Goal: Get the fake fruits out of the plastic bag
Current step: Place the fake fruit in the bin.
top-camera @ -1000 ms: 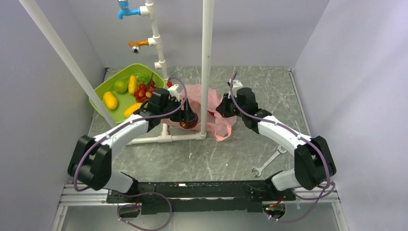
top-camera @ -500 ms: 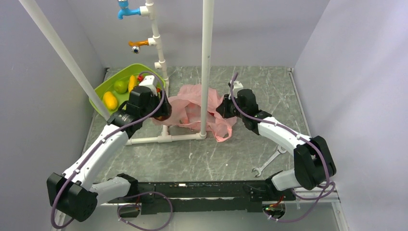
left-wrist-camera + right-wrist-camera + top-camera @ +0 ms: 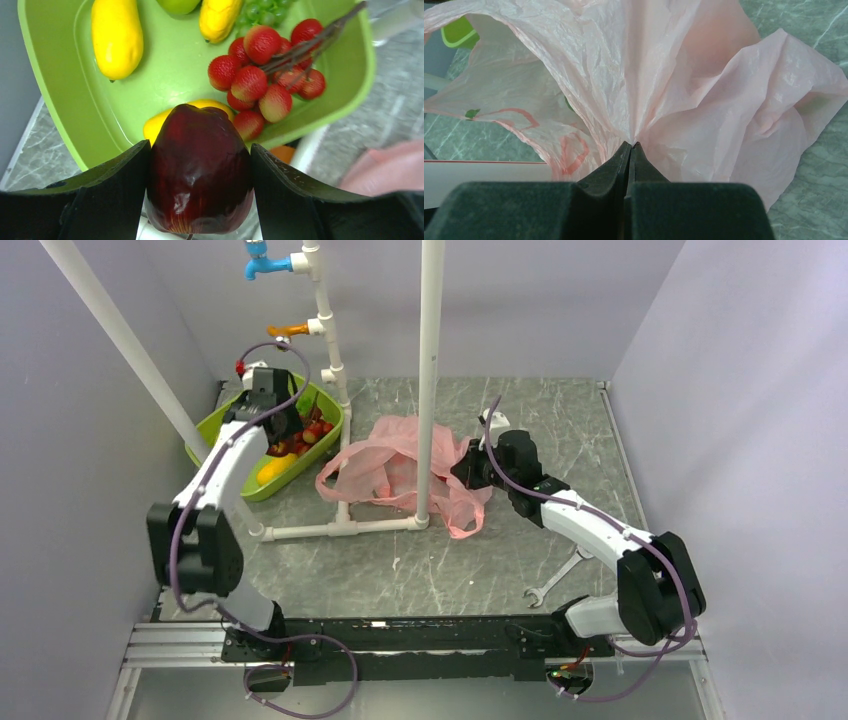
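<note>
My left gripper (image 3: 200,150) is shut on a dark red fake apple (image 3: 199,170) and holds it over the near edge of the green bowl (image 3: 165,75). In the top view it (image 3: 283,435) hangs over that bowl (image 3: 207,430). The bowl holds a yellow mango-like fruit (image 3: 116,37) and several small red fruits (image 3: 260,80). The pink plastic bag (image 3: 385,465) lies crumpled around the white post. My right gripper (image 3: 630,145) is shut on a gathered fold of the bag (image 3: 674,75) at the bag's right side (image 3: 470,468). What is inside the bag is hidden.
The bowl also holds green grapes (image 3: 260,10), a slimmer yellow piece (image 3: 219,17) and a green fruit (image 3: 179,4). A white pipe frame (image 3: 430,380) stands mid-table, with blue (image 3: 262,262) and orange (image 3: 283,333) taps behind. A wrench (image 3: 560,575) lies at the front right.
My left arm has swung from the bag to the back left, carrying the dark red apple over the green bowl. The right gripper has kept its hold on the bag.
</note>
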### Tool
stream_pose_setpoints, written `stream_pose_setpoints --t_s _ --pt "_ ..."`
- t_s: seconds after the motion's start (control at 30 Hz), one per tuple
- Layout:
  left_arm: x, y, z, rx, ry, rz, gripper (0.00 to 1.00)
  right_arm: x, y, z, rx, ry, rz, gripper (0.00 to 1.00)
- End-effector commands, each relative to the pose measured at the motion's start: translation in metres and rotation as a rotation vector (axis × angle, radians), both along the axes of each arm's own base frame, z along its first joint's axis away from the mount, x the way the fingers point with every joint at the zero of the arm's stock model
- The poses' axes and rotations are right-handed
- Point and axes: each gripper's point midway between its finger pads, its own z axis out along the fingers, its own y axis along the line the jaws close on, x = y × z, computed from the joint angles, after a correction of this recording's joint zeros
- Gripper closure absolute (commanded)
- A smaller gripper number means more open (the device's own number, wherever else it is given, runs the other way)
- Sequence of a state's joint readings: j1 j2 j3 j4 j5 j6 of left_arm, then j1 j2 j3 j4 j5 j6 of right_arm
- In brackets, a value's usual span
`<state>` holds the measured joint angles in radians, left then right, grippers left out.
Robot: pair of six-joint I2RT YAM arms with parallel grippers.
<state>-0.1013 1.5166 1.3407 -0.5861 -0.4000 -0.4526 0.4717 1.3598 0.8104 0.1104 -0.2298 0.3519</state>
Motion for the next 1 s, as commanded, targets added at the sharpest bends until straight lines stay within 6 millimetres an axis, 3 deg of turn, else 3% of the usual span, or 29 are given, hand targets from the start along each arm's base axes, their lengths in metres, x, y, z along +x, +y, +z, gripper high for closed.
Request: stream_pose_setpoints --t_s 0.0,0.23,0.57,0.8,0.97 --pt "0.024 0.021 -0.003 0.127 0.071 0.081 1.0 0.003 0.003 0.025 0.058 -0.073 0.003 1.0" --pt "0.048 0.043 -0.028 0.276 0.156 0.163 1.0 0.003 0.006 0.026 0.067 -0.064 0.013 1.0" --pt "0.059 0.076 -0.054 0.517 0.26 0.184 1.0 0.005 0.008 0.026 0.071 -0.053 0.016 1.0" --pt "0.067 0.083 -0.079 0.559 0.322 0.128 0.97 0.004 0.01 0.027 0.076 -0.051 0.026 1.0" --pt "0.069 0.084 -0.096 0.573 0.376 0.092 0.88 0.003 0.008 0.029 0.063 -0.058 0.023 1.0"
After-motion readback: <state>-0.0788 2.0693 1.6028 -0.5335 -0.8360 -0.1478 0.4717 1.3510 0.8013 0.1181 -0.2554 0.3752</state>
